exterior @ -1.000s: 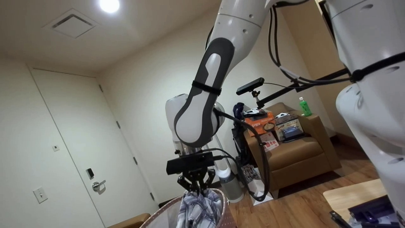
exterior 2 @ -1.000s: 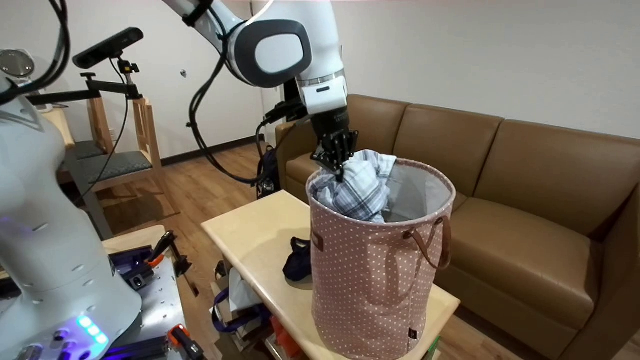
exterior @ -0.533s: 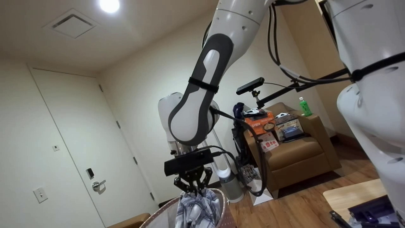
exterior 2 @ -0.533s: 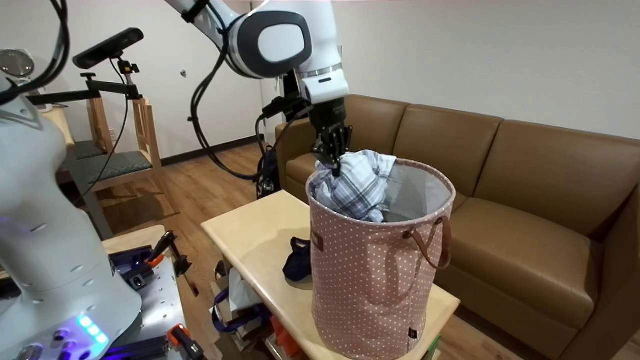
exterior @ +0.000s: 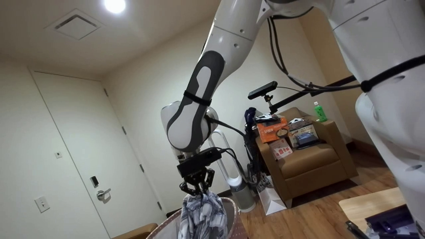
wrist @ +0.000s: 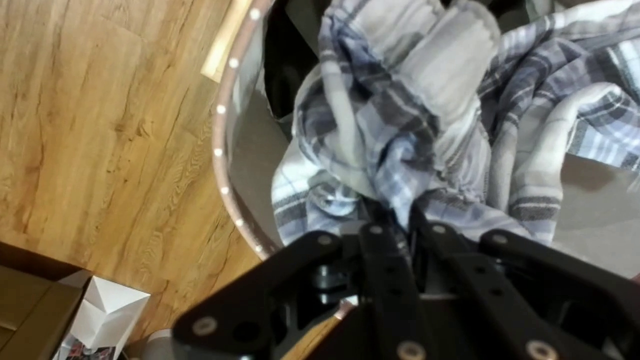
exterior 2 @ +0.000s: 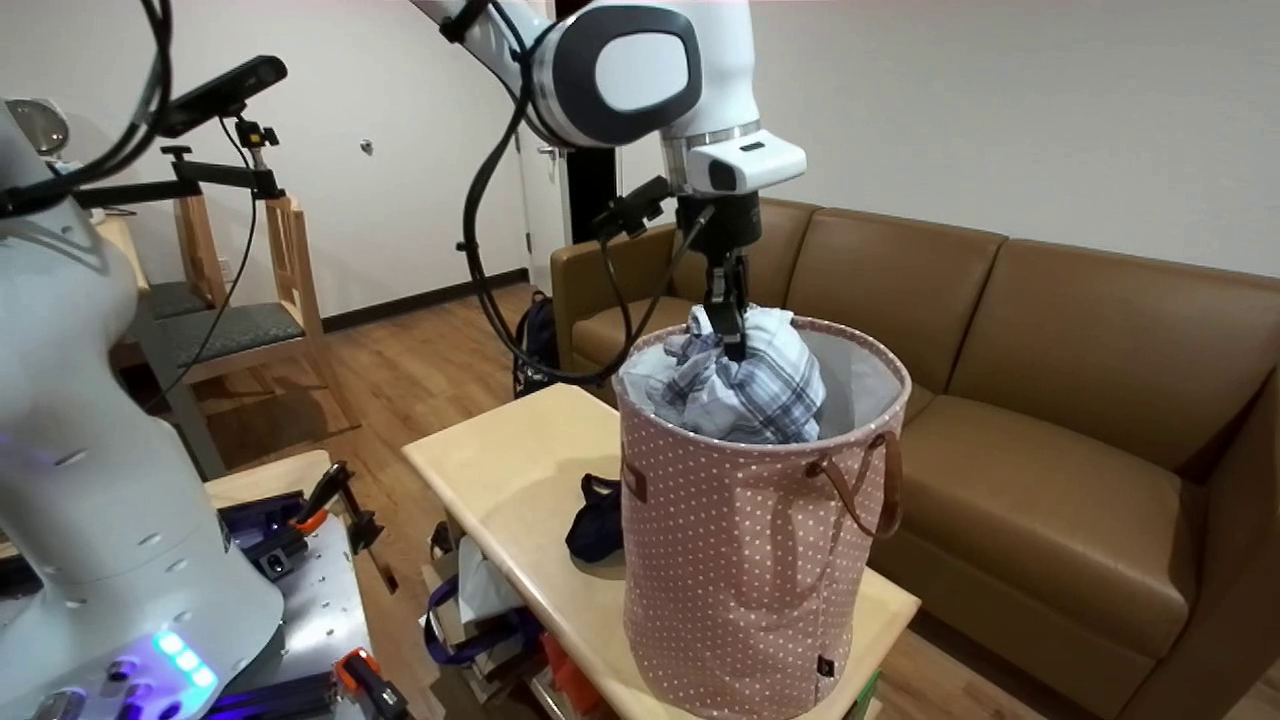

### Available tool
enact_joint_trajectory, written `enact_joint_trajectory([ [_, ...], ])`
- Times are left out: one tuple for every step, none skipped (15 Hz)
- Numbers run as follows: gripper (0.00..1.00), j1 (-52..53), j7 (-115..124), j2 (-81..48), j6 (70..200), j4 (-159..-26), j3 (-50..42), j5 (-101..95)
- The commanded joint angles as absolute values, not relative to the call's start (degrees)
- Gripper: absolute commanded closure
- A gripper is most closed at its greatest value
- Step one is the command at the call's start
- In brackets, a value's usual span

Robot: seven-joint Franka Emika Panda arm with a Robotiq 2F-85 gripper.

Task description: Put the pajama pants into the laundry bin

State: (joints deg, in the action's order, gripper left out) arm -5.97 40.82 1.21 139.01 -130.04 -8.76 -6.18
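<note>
- Arm [exterior 2: 625, 75] has swung since the earlier frame, bringing your pants [exterior 2: 785, 385] nearer the middle of the bin [exterior 2: 740, 580].
- Your open room: bare bin wall, left and lower right in wrist view; rim [wrist: 220, 135] near at left.
- Pants bunched in the bin, right under the gripper [wrist: 395, 220], top above rim; no clear long axis.
- Gripper pinches a fold; you'd likely lower slightly, then release.

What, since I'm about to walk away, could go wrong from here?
The grey-blue and white plaid cloth pajama pants, pinched in the black two-fingered gripper, might snag on release and lift back out.
The round, dotted pink fabric laundry bin stands near the edge of the pale wooden table, so a bump could tip it.
</note>
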Motion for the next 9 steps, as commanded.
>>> enact_joint_trajectory([
  [0.95,-6.0,41.3,1.1,140.6,-130.4,-7.5,-8.6],
  [0.95,-5.5,40.0,0.2,143.9,-130.2,-6.8,-12.1],
  [0.95,-5.1,37.7,-0.9,145.5,-129.5,-6.3,-11.3],
  [0.95,-4.6,38.1,-3.3,147.5,-128.0,-5.7,-13.4],
  [0.94,-4.3,38.8,-5.1,149.2,-127.3,-5.3,-16.4],
  [0.94,-3.7,37.2,-7.5,151.3,-126.7,-5.0,-17.1],
  [0.94,-3.2,37.0,-10.5,152.6,-125.6,-5.2,-18.7],
  [0.94,-2.7,35.8,-13.4,152.7,-124.6,-5.3,-17.0],
  [0.95,-2.4,34.7,-15.0,153.4,-124.3,-5.5,-15.8],
])
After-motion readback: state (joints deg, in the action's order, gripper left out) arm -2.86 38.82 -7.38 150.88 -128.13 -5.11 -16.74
